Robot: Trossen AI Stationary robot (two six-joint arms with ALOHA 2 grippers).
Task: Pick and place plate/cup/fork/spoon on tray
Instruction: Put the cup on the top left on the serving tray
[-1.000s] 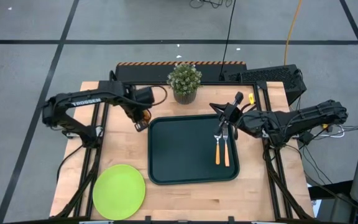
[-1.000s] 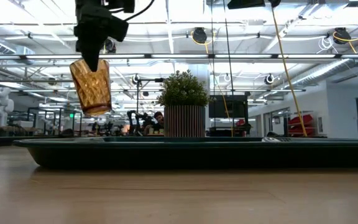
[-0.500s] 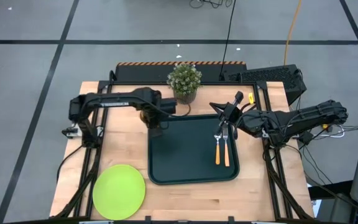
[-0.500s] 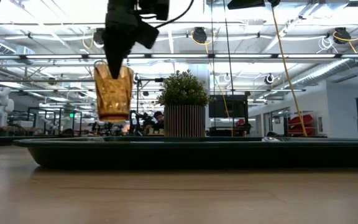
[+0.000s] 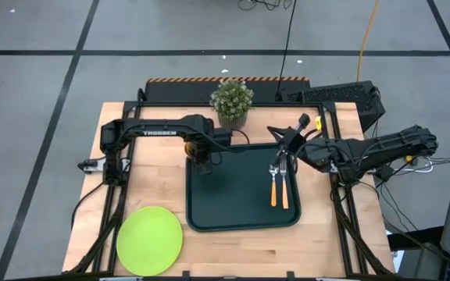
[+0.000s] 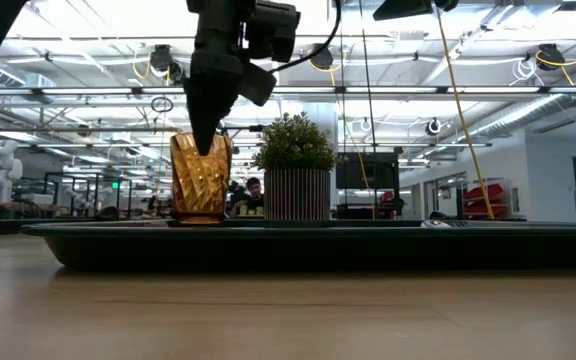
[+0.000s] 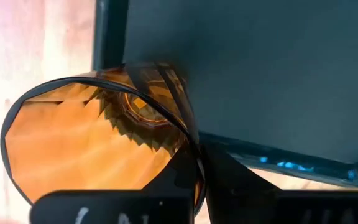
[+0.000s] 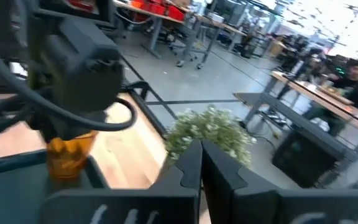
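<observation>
Cup [image 5: 202,162] | held upright by left pincer [image 5: 201,158], clamped on its rim, at tray [image 5: 233,204] back-left corner | right pincer [image 5: 284,153] closed, above fork [image 5: 273,186]

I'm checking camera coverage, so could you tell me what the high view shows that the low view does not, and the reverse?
Only the high view shows the plate on the table's near left corner, the fork and spoon lying on the tray, and the right gripper at the tray's far right edge. Only the low view shows the cup down at the level of the tray's rim. Both show the left gripper holding the cup, the tray and the plant.
</observation>
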